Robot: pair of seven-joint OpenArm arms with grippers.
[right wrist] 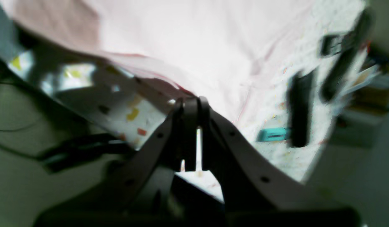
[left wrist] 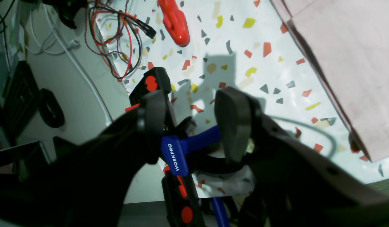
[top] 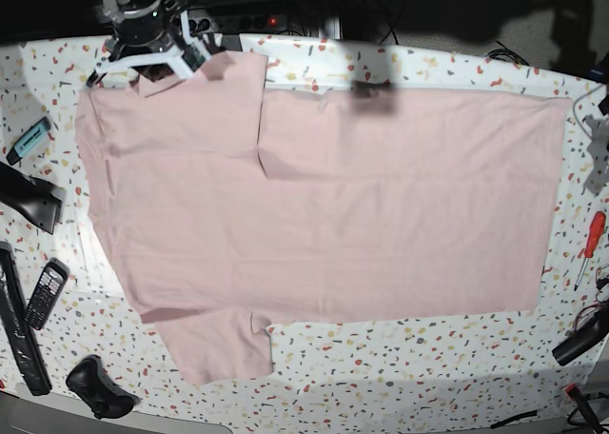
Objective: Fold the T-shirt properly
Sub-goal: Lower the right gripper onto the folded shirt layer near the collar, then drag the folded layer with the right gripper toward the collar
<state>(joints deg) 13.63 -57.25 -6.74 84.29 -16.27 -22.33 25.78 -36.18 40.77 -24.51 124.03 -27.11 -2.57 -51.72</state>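
Observation:
The pale pink T-shirt (top: 314,206) lies spread flat with its plain side up and covers most of the speckled table (top: 428,348). One sleeve (top: 224,344) sticks out at the near left. In the base view my right gripper (top: 143,58) is at the shirt's far left corner. The right wrist view shows that gripper (right wrist: 189,104) with its jaws pressed together, pinching the shirt's edge (right wrist: 169,82). My left gripper (left wrist: 193,113) hangs open over the table's edge beside the shirt's side (left wrist: 349,63), with nothing between its fingers (left wrist: 232,119).
A blue and black WORKPRO clamp (left wrist: 175,154) sits under the left gripper. A red screwdriver (left wrist: 175,22) and loose wires (left wrist: 119,41) lie nearby. At the table's left are a teal object (top: 29,137), a phone (top: 46,291), a black bar (top: 19,329) and a black lump (top: 95,386).

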